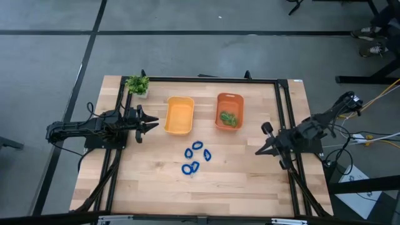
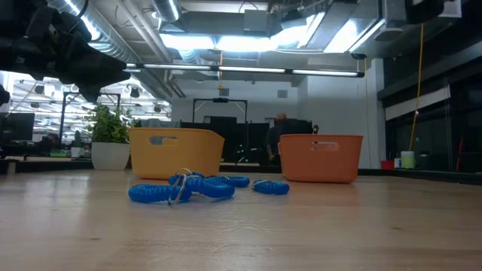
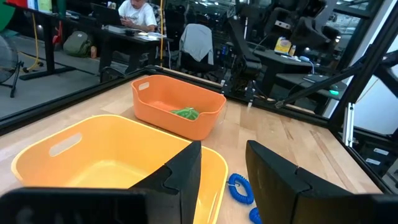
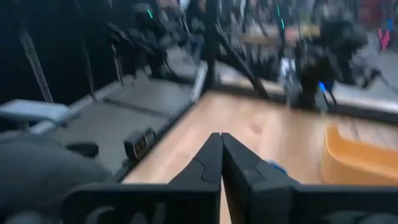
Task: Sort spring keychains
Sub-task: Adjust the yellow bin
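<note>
Several blue spring keychains point(image 1: 196, 157) lie on the table's middle, in front of the bins; they also show in the low view point(image 2: 188, 187). A green keychain point(image 1: 229, 118) lies in the orange bin point(image 1: 229, 99); it also shows in the left wrist view point(image 3: 185, 113). The yellow bin point(image 1: 179, 115) holds nothing that I can see. My left gripper point(image 1: 154, 122) is open and empty, just left of the yellow bin. My right gripper point(image 1: 258, 150) is shut and empty, above the table's right part.
A small leafy plant in a white pot point(image 1: 138, 85) stands at the far left corner. Black frame rails point(image 1: 212, 79) run along the table's far, left and right sides. Bare wood lies near the front edge.
</note>
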